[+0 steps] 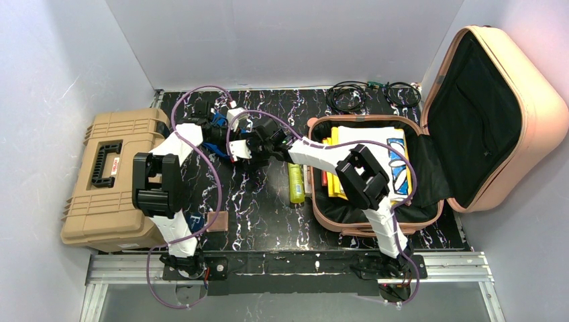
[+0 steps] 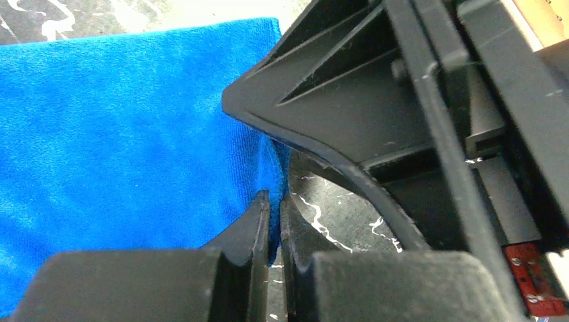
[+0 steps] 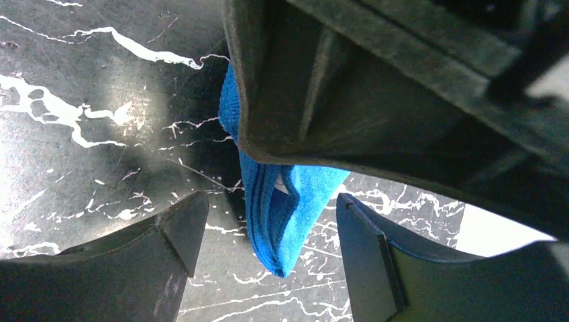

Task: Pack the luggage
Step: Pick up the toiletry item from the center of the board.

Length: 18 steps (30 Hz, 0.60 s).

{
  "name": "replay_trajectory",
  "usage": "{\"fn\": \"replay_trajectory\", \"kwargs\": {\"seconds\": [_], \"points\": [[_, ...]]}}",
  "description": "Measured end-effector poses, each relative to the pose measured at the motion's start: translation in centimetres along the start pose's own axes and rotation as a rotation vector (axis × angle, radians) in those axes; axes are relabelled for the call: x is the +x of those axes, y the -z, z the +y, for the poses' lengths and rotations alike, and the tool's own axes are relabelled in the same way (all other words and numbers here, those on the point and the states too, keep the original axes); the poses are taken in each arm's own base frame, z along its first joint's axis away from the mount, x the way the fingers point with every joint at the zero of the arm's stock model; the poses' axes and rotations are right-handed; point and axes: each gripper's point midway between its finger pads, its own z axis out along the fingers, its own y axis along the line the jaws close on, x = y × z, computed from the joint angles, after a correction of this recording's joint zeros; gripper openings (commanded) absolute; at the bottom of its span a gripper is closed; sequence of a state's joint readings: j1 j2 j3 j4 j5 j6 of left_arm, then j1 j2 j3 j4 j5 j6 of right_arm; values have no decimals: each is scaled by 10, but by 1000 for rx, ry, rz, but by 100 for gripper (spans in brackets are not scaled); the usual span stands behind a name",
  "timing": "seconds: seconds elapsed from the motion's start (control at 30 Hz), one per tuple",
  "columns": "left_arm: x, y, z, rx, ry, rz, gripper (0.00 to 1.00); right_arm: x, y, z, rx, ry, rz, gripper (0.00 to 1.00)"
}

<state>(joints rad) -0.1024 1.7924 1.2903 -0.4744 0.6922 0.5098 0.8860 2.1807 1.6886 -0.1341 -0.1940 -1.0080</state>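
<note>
**Top external view: blue cloth between both grippers, luggage open at right**

At frame left sits a tan ribbed plastic toolbox [image 1: 114, 178]. Left of centre, the left gripper [image 2: 275, 201] pinches the edge of a blue terry cloth [image 2: 121, 147], jaws pressed almost together. Just beside it, the right gripper [image 3: 268, 204] stands spread around the hanging fold. The peach-pink hard-shell suitcase [image 1: 537, 114] lies open at far right. That thin pinch may slip. The right fingers, closing this near, could strike the left gripper or catch one layer only.

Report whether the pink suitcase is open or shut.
Open: the luggage has its lid raised at the right, black lining exposed, books lying in its base.
</note>
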Motion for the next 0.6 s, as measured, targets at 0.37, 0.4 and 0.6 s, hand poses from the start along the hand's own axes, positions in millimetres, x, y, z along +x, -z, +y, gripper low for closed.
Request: {"fn": "replay_trajectory", "kwargs": {"seconds": [0.37,0.4,0.6], "points": [[-3,9,11,-19,29,-24,0,2,-23,-2,-6,-19,-17,73],[-3,10,12,-21,32,-25,0,2,-25,-3,-4,-20,-18,72],[-1,13,14,-19,36,-27,0,-2,-31,-4,-11,-17,-42,69]]}}
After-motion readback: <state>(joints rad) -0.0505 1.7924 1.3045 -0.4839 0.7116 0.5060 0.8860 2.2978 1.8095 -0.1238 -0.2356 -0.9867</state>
